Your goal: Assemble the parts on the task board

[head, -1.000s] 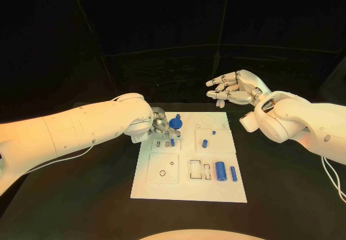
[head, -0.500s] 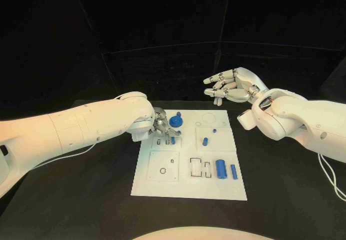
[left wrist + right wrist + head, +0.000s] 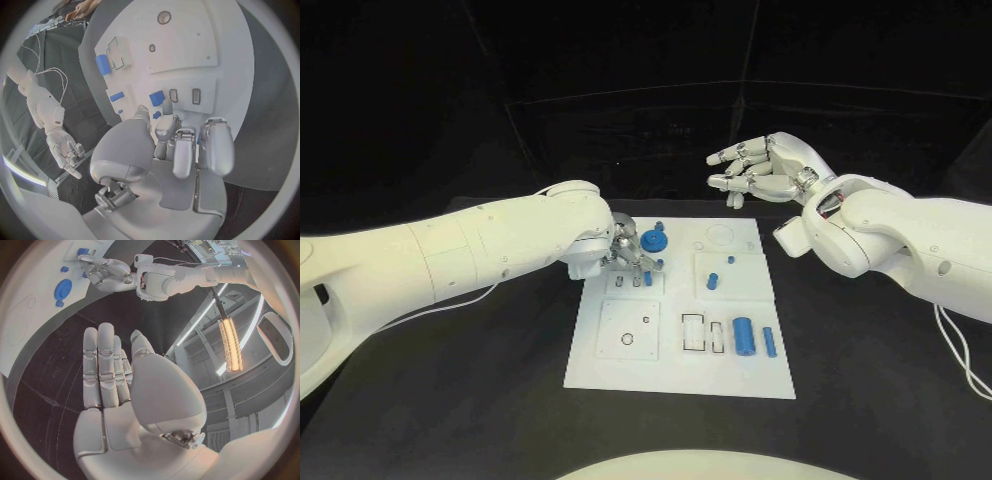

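Note:
The white task board [image 3: 629, 365] lies in the middle of the black table. My left hand [image 3: 626, 252] bends down over its far left corner, beside a round blue gear part [image 3: 655, 241]. In the left wrist view, thumb and fingertip [image 3: 167, 107] are apart and hold nothing, with a small blue part [image 3: 156, 115] beyond them on the board. Another small blue part [image 3: 157, 98] stands next to two empty slots [image 3: 185, 95]. My right hand [image 3: 762, 170] hangs in the air behind the board's far right corner, fingers stretched out and holding nothing.
More blue parts sit on the board's right half: two small pegs [image 3: 713, 281] and two longer cylinders [image 3: 743, 338] near the front. The left panels have empty holes [image 3: 626, 346]. Black table [image 3: 473, 400] surrounds the board on all sides.
The left hand has stayed over the far left corner with only a slight shift. The right hand has kept its raised place.

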Controlling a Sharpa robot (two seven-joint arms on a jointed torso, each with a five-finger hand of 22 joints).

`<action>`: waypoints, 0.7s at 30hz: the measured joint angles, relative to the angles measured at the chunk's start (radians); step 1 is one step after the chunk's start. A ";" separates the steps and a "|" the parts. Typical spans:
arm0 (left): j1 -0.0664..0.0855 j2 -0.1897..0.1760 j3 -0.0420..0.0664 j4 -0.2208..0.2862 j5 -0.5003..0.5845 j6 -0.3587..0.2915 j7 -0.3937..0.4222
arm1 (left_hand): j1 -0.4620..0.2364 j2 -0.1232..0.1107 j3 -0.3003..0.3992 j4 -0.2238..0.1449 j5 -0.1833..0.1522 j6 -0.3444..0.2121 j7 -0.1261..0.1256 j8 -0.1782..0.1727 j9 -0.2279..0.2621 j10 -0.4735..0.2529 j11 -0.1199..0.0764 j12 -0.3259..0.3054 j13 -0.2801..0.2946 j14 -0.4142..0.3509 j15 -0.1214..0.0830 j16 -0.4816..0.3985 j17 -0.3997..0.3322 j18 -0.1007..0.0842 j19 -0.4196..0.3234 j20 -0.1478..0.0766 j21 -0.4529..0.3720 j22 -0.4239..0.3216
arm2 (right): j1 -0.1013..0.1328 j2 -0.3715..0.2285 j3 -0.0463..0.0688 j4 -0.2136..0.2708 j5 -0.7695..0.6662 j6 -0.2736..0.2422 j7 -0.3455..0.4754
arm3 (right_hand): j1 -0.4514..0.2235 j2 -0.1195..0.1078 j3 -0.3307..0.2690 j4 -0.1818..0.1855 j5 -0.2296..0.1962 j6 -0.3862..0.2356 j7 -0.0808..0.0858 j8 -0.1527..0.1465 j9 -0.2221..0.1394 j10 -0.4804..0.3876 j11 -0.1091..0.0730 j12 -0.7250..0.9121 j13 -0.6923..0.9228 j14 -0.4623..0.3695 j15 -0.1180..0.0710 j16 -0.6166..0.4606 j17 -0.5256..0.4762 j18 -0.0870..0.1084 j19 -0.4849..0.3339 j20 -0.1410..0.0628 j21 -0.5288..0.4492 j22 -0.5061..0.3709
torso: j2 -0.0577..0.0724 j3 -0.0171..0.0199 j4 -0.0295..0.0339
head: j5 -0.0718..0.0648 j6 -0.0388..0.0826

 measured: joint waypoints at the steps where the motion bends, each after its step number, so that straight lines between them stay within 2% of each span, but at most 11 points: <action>1: 0.000 0.002 0.000 -0.001 0.000 0.001 0.000 | 0.002 0.002 0.000 0.000 0.000 0.000 0.000 0.002 0.001 0.000 0.000 0.003 0.000 0.000 0.000 0.000 0.000 0.000 0.000 0.000 0.000 0.001 | 0.000 0.000 0.000 -0.001 0.000 0.000 0.000 | 0.000 0.000 0.000 0.000 0.000 0.000 0.000 0.000 0.000 0.000 0.000 0.000 0.000 0.000 0.000 0.000 0.000 0.000 0.000 0.000 0.000 0.000 | 0.000 0.0000 -0.0001 | 0.000 0.000; 3: -0.001 0.005 0.000 -0.003 0.000 0.003 0.000 | 0.007 0.003 0.000 0.000 0.000 0.000 0.000 0.002 0.003 0.000 0.000 0.003 0.001 0.000 0.000 0.000 0.000 0.000 0.000 0.000 0.000 0.001 | 0.000 0.001 0.000 -0.001 0.000 0.000 0.000 | 0.005 0.005 0.000 0.000 0.000 0.000 0.000 0.000 0.000 0.000 0.000 0.000 -0.001 0.004 0.004 -0.006 0.002 0.000 0.000 0.000 0.000 -0.002 | 0.000 0.0000 -0.0004 | 0.000 -0.001; 7: -0.002 0.011 0.000 -0.009 0.000 0.009 0.000 | 0.030 0.007 -0.005 -0.005 0.000 -0.007 0.000 0.009 0.012 0.000 0.000 0.002 0.001 0.004 -0.004 0.000 0.000 0.000 0.000 0.000 0.005 0.005 | 0.000 0.002 0.000 -0.001 0.000 0.002 0.000 | 0.005 0.005 0.000 0.000 0.000 -0.002 0.002 0.000 0.000 -0.002 0.002 0.000 -0.001 0.004 0.004 -0.006 0.002 0.000 0.000 0.000 -0.001 -0.002 | 0.000 0.0000 -0.0014 | 0.000 -0.002; 21: -0.004 0.027 -0.001 -0.025 -0.001 0.030 0.000 | 0.048 0.017 -0.006 -0.007 0.000 -0.014 0.000 0.017 0.023 0.000 0.000 0.002 0.003 0.004 -0.004 0.000 0.000 0.000 0.000 0.000 0.005 0.007 | 0.000 0.006 0.000 -0.002 0.013 0.008 -0.003 | 0.005 0.005 0.000 0.000 0.000 -0.011 0.004 0.000 0.000 -0.004 0.004 0.000 -0.003 0.004 0.004 -0.011 0.004 0.000 0.000 0.000 -0.004 -0.003 | 0.001 -0.0001 -0.0014 | -0.003 -0.007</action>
